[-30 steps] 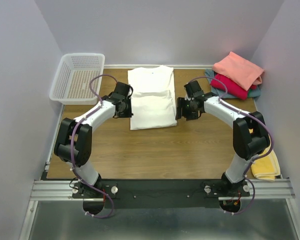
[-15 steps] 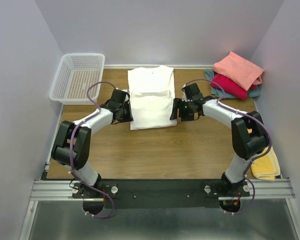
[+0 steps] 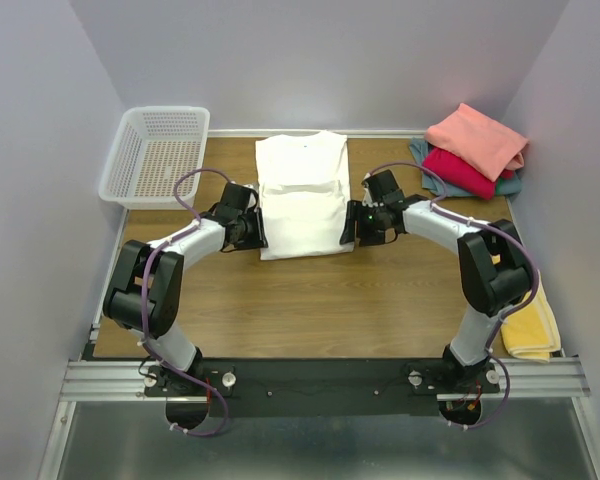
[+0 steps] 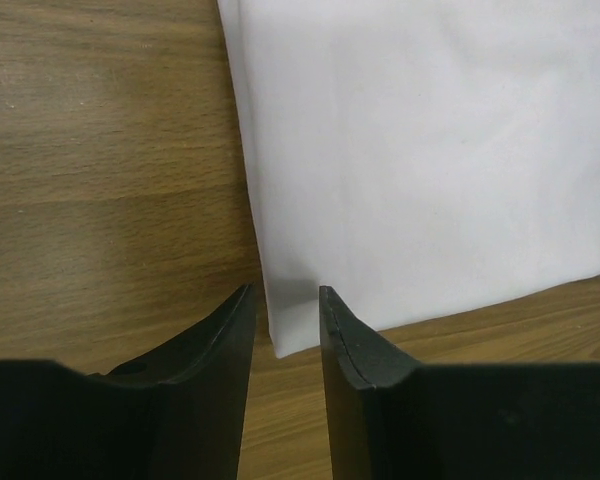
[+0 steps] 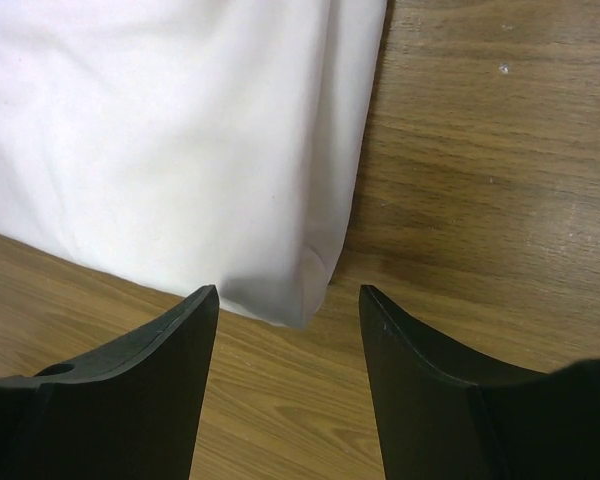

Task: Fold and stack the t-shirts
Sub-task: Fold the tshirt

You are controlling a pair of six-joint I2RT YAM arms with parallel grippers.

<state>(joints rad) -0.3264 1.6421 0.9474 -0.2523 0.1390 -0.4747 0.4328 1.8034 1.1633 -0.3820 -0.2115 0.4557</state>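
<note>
White t-shirt (image 3: pixel 302 195) lies part-folded, far middle of the table (image 3: pixel 280 300) | left gripper (image 4: pixel 286 292) narrowly parted around its near-left corner, seemingly gripping nothing | right gripper (image 5: pixel 288 292) wide apart astride the near-right corner, empty | likely poised to lift both corners for folding

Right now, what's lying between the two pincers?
The folded white t-shirt lies flat on the table between the left pincer and the right pincer. The top view shows this; each wrist view shows one of its near corners.

Left fingers (image 4: pixel 215 390) moved nearer, now straddling white t-shirt (image 4: pixel 430 150) near-left corner; right fingers (image 5: pixel 150 390) shifted inward to near-right corner.
</note>
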